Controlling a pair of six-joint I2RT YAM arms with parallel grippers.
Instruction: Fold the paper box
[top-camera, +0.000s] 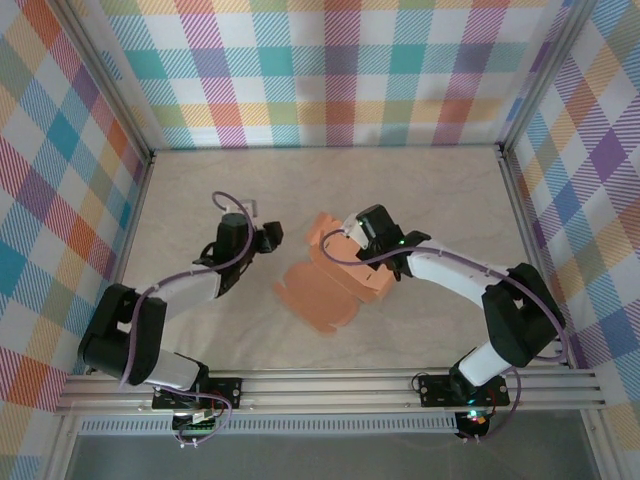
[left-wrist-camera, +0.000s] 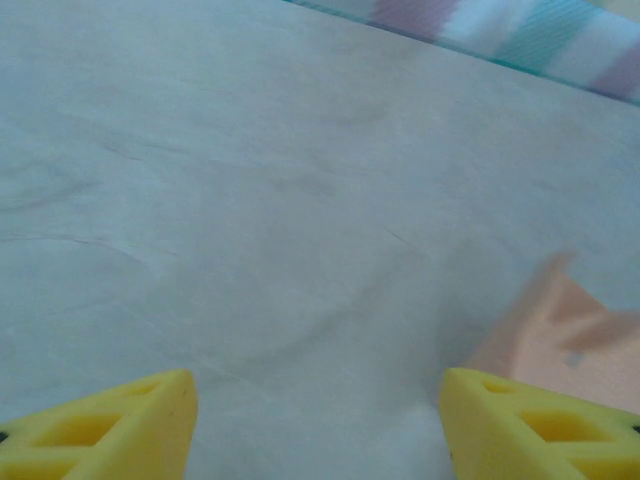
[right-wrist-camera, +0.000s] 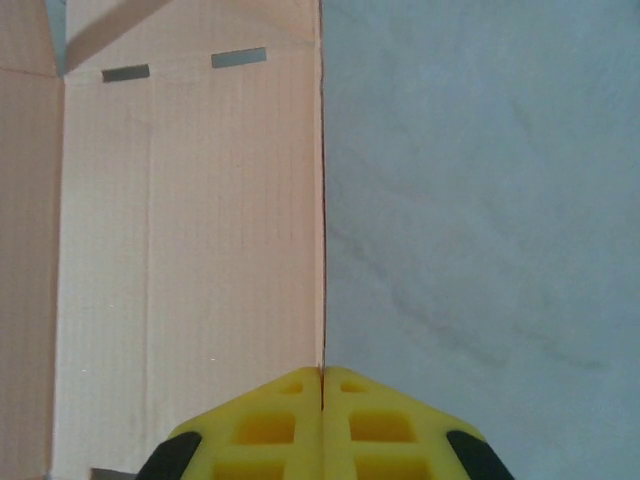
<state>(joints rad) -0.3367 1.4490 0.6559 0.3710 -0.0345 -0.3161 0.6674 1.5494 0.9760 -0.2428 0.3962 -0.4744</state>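
Two yellow-fingered tools flank the card. The right tool (right-wrist-camera: 322, 372) is pressed together, pinching one panel edge of the salmon-orange thin-card paper box (top-camera: 325, 285). The left tool (left-wrist-camera: 315, 378) is spread wide, holding nothing, just beside the box, which lies partly unfolded mid-way across the pale counter (top-camera: 420, 190).

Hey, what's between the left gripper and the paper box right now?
Only bare table. In the top view a strip of it separates the left gripper from the paper box.

Salmon-orange paper box (top-camera: 320, 290), pale beige table (top-camera: 420, 190), pastel plaid walls (top-camera: 330, 70).
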